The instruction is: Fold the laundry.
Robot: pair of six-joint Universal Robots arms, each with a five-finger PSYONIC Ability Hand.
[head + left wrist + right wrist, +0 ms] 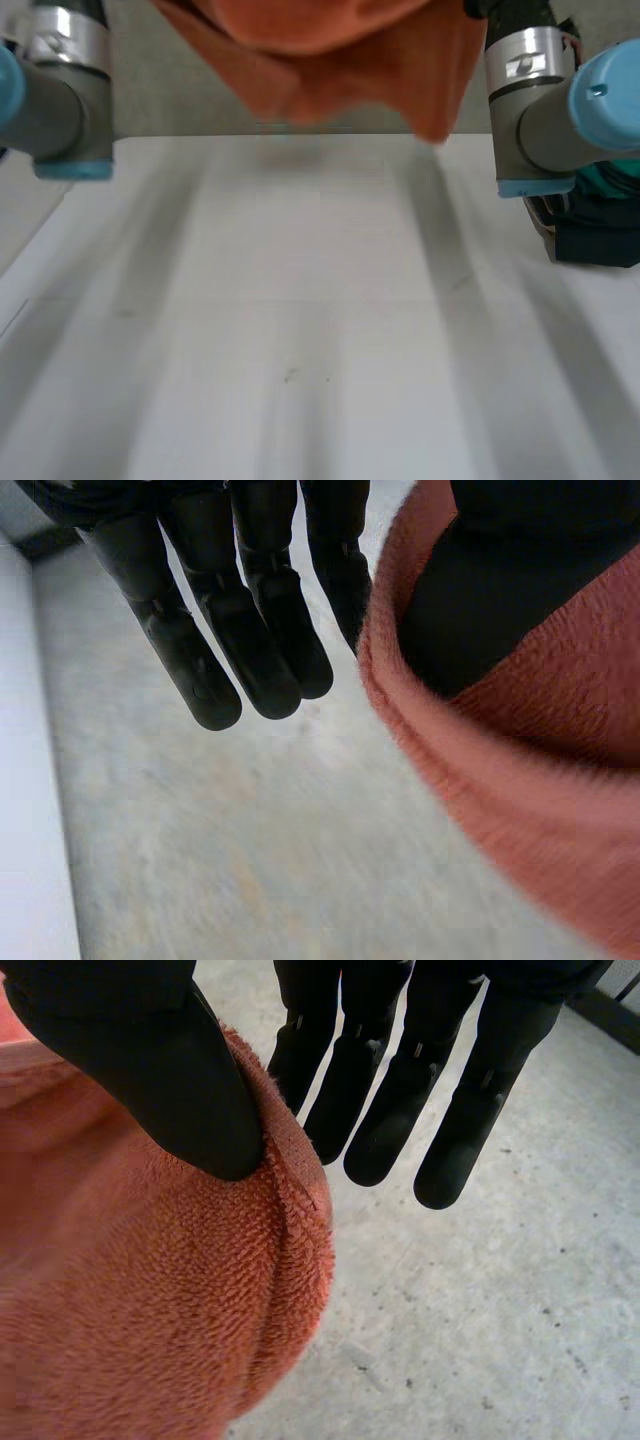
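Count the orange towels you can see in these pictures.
1. The orange towel hangs above the far edge of the table, bunched between the left robot hand and the right robot hand. Its folds could hide another piece.

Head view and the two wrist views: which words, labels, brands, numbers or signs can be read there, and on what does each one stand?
No text can be read.
The silver ring of the right arm bears a small dark mark, too blurred to read.
The orange towel and the table carry no text.
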